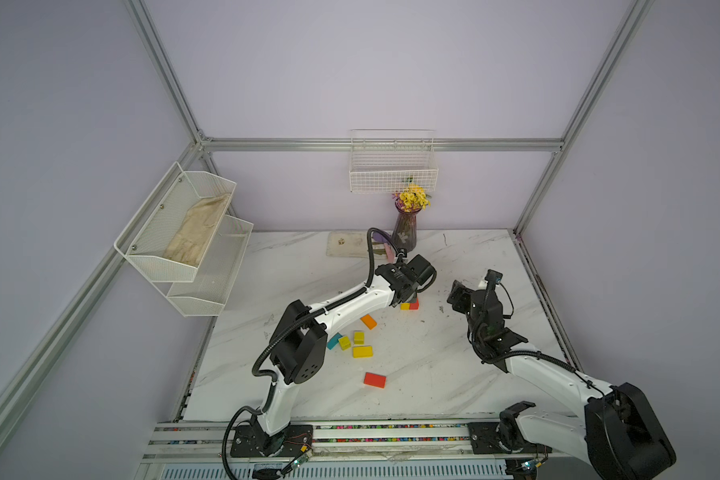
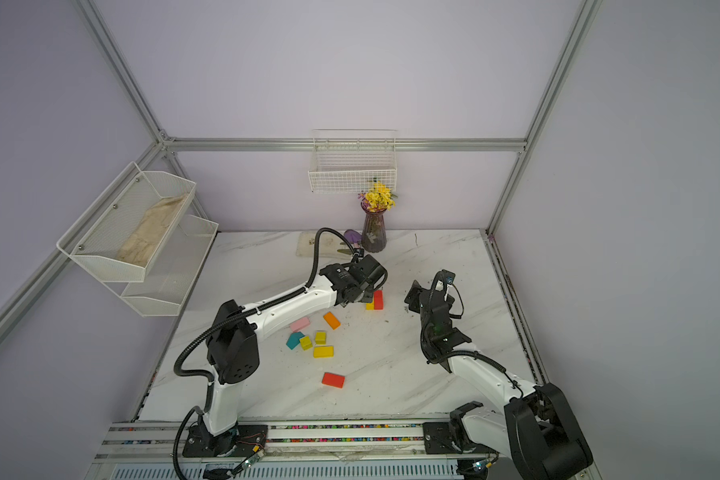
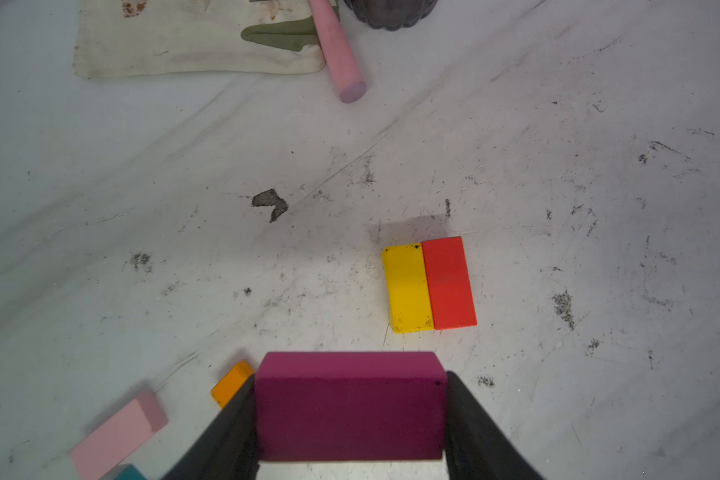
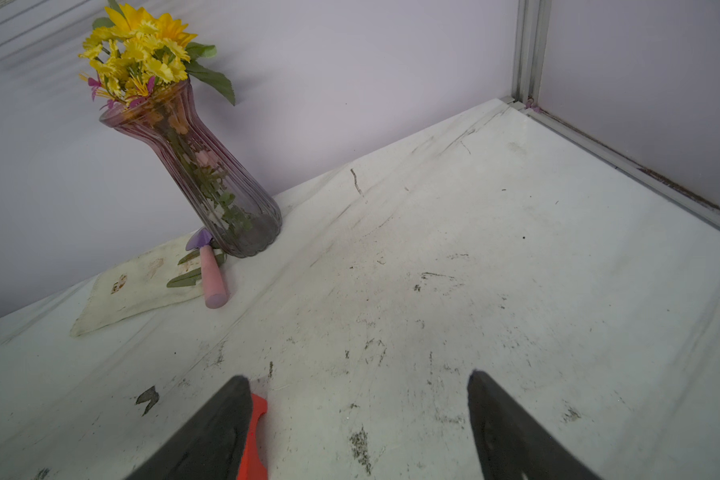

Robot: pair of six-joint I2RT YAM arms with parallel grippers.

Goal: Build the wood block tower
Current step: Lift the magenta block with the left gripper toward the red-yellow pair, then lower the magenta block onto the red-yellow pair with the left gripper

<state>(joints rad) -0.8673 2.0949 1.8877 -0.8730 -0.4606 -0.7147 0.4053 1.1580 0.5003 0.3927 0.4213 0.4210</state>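
Up high, both top views stare steeply down from the front edge, taking in the whole table (image 1: pixel 433 374) and the back wall (image 1: pixel 371 83). The left wrist camera hangs close, looking down at the tabletop. The right wrist camera skims low toward the vase (image 4: pixel 208 183), whose base both wrist views share.

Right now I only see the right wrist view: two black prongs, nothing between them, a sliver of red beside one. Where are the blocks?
Observer: A red block and a yellow block lie flat, side by side and touching, just left of the right gripper.
Operator: What's the other arm doing?
Observer: The left gripper holds a magenta block close to that pair.
Operator: Any more?
Observer: Others lie loose and scattered, among them an orange block and a teal piece.
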